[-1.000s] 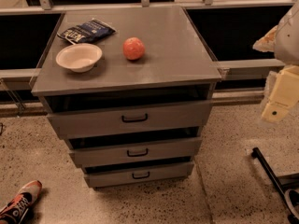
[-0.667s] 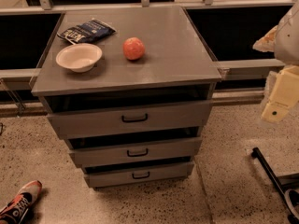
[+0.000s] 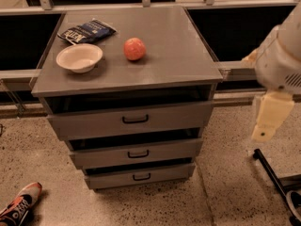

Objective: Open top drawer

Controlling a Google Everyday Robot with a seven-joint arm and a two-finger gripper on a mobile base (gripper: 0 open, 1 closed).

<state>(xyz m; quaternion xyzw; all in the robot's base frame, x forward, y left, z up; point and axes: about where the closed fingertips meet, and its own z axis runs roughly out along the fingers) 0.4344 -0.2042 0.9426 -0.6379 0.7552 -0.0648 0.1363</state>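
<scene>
The top drawer [image 3: 94,122] is the widest of three grey drawer fronts in the grey cabinet [image 3: 188,55], with a small black loop handle [image 3: 135,119] at its centre. A dark gap shows between its front and the cabinet top. My gripper [image 3: 269,117] is a cream part hanging from the white arm [image 3: 282,60] at the right. It is level with the top drawer and well to the right of the cabinet, touching nothing.
On the cabinet top are a white bowl [image 3: 79,57], an orange ball [image 3: 135,49] and a dark blue snack bag [image 3: 87,31]. Two narrower drawers [image 3: 136,153] sit below. A shoe [image 3: 19,205] lies at the lower left on the speckled floor. A black base strut [image 3: 273,173] is at the lower right.
The gripper has moved down and slightly left, toward the cabinet's right side. The drawers and the things on top have not moved.
</scene>
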